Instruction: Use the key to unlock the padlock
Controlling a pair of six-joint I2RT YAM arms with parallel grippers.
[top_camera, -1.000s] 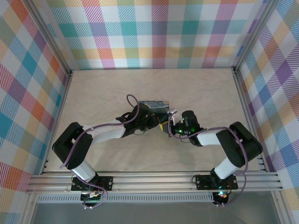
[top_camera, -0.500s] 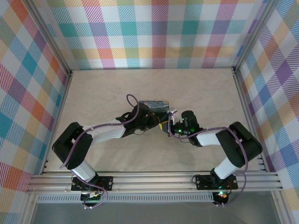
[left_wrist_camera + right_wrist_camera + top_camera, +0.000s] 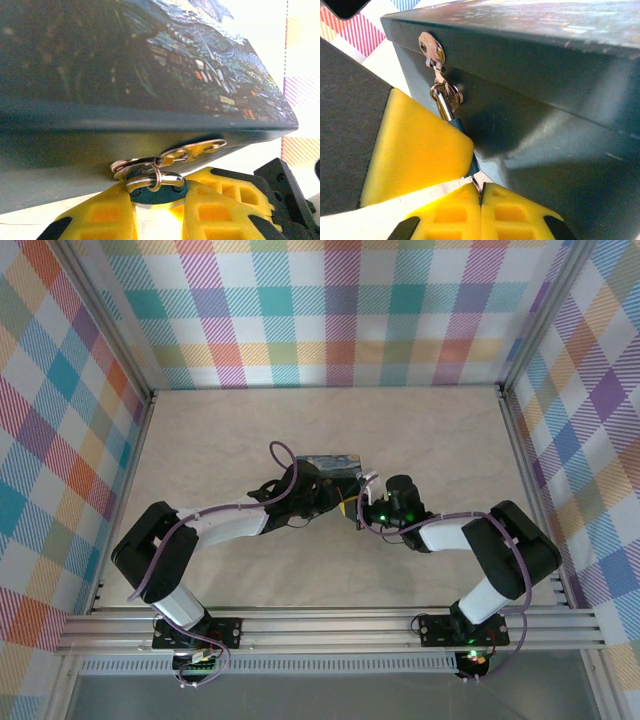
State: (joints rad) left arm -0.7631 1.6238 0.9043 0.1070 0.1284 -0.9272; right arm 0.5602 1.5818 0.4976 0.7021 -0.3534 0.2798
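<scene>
The padlock (image 3: 159, 194) is held against the front wall of the starry-print tin (image 3: 125, 75), near the middle of the table (image 3: 220, 430). Its small blue body is pinched between the yellow fingers of the left gripper (image 3: 159, 202). Its silvery shackle (image 3: 150, 179) is threaded through the hasp (image 3: 192, 150) at the edge of the tin's lid. The two yellow fingers of the right gripper (image 3: 481, 194) are pressed together on a thin strip of metal, taken to be the key (image 3: 478, 184).

The coming move is judged to turn on a single line. In the right wrist view the padlock body is found at about 12 o'clock from the right fingertips, just beyond them. Its long axis is laid from 5 o'clock at the lower end to 11 o'clock at the shackle. The key blade is pointed along nearly the same line and appears to touch the lower end of the body. Whether it is seated in the keyway cannot be told, since that spot is crowded by the left finger pad (image 3: 415, 150).

In the overhead view the two grippers are set tip to tip at 6 o'clock of the tin, the left one at about 9 o'clock of the right. The left is nearer the lock. The twist about that 5-to-11 axis is judged to fall to the right arm, while the body is braced by the left.
</scene>
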